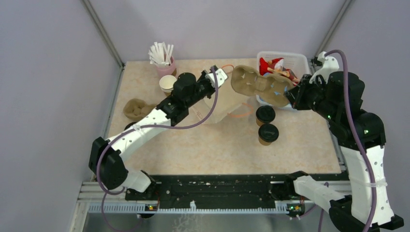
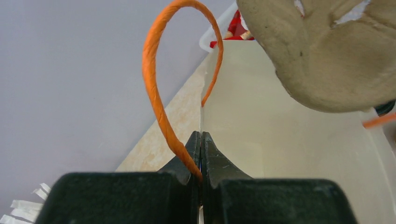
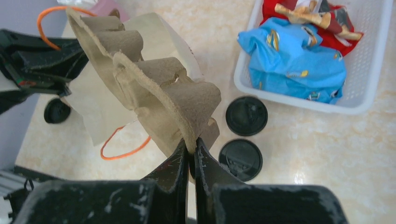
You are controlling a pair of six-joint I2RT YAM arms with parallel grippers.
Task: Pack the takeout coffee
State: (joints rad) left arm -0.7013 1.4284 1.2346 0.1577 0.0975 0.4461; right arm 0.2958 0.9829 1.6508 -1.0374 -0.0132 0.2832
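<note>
The left gripper (image 2: pixel 201 140) is clamped on the orange twisted-paper handle (image 2: pixel 152 70) of the white paper bag (image 2: pixel 280 140); the right gripper (image 3: pixel 191 142) pinches an edge of the brown moulded-pulp cup carrier (image 3: pixel 154 93) above it. Two black-lidded brown paper cups (image 1: pixel 265 114) stand on the desk (image 1: pixel 217 150) nearby. Pinched so thinly, the carrier could twist and snag the bag's rim.

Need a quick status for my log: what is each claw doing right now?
Left claw: closed on the orange handle of the paper bag.
Right claw: closed on the cup carrier.
</note>
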